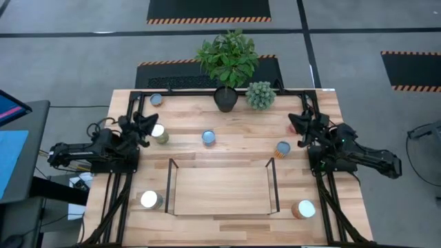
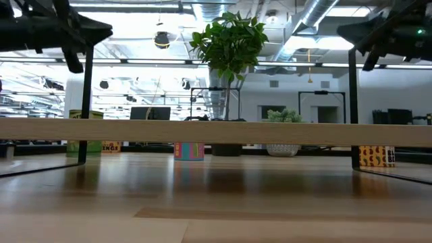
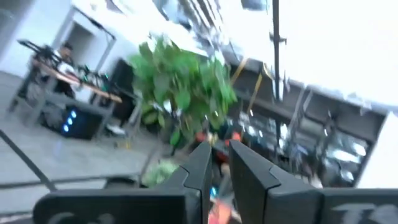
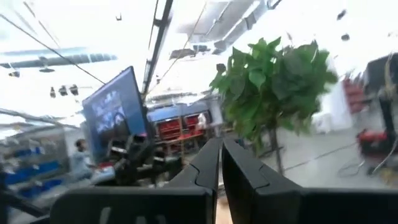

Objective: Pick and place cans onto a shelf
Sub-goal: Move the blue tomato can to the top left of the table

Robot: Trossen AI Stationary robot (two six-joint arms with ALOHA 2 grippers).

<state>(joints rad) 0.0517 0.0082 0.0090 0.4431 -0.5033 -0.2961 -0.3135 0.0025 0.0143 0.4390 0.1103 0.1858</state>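
Observation:
Several cans stand upright on the wooden table: a pale-blue-topped one (image 1: 156,100) at the far left, a white-topped one (image 1: 159,132), a blue one (image 1: 209,138), an orange one (image 1: 282,149), a white-topped one (image 1: 149,200) and a tan one (image 1: 303,209) beside the shelf's ends. The shelf (image 1: 220,189), a light-wood board on dark wire frames, stands near the front edge and is bare on top. My left gripper (image 1: 146,125) hovers shut at the left edge, tipped upward, by the white-topped can. My right gripper (image 1: 303,127) hovers shut at the right edge, also tipped upward. Both hold nothing.
A potted plant (image 1: 229,65) and a small round-leafed pot (image 1: 260,95) stand at the table's far edge. In the low view the shelf board (image 2: 216,131) spans the picture, with cans (image 2: 189,150) behind it. The tabletop between the shelf and the plants is otherwise bare wood.

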